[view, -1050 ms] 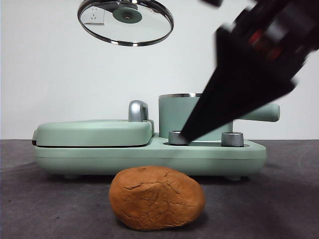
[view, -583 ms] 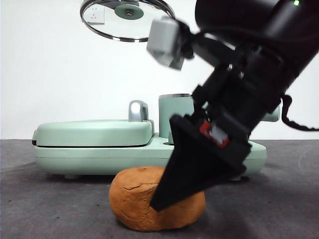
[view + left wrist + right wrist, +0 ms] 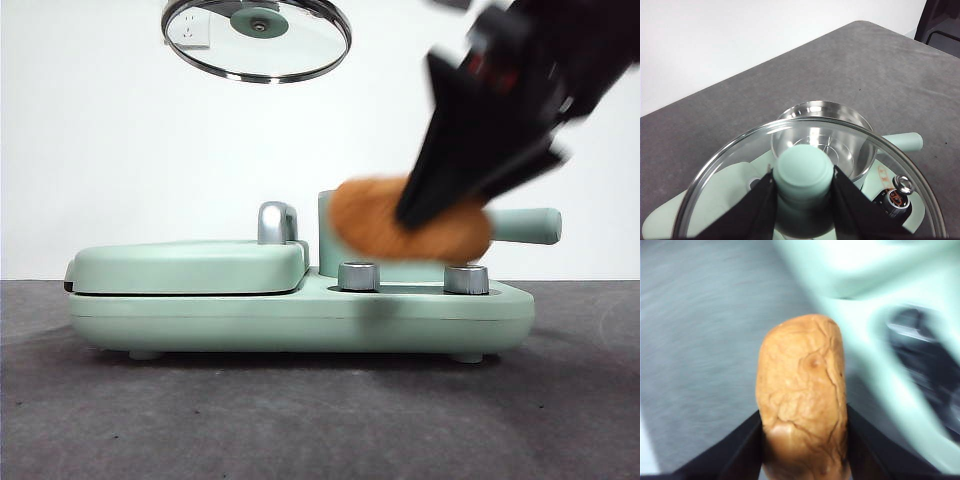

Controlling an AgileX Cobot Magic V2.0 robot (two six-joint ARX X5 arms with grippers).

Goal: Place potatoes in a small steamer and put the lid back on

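Right gripper (image 3: 805,460): its two black jaws are closed on the sides of the potato (image 3: 408,222), which is held in the air, clear of the table (image 3: 300,420). In the front view the potato hangs in front of the small steamer (image 3: 335,225), about level with the pot's upper half, with the arm reaching in from the upper right (this part is blurred).

Left gripper (image 3: 802,200): clamped on the mint-green knob of the lid (image 3: 256,38). The lid is held high above the appliance, apparently to keep the pot's mouth open for loading.

Small steamer: it stands on the right side of the green appliance base (image 3: 300,315), with its straight handle (image 3: 525,226) pointing right. Through the glass lid in the left wrist view, its steel inside looks empty.

Grill plate (image 3: 190,268): closed, on the left side of the base, with a chrome handle (image 3: 277,222).

Step in hand: carrying the potato to the pot; it must rise above the rim before lowering.

Risk: the potato looks about as wide as the pot, so it may catch on the rim.
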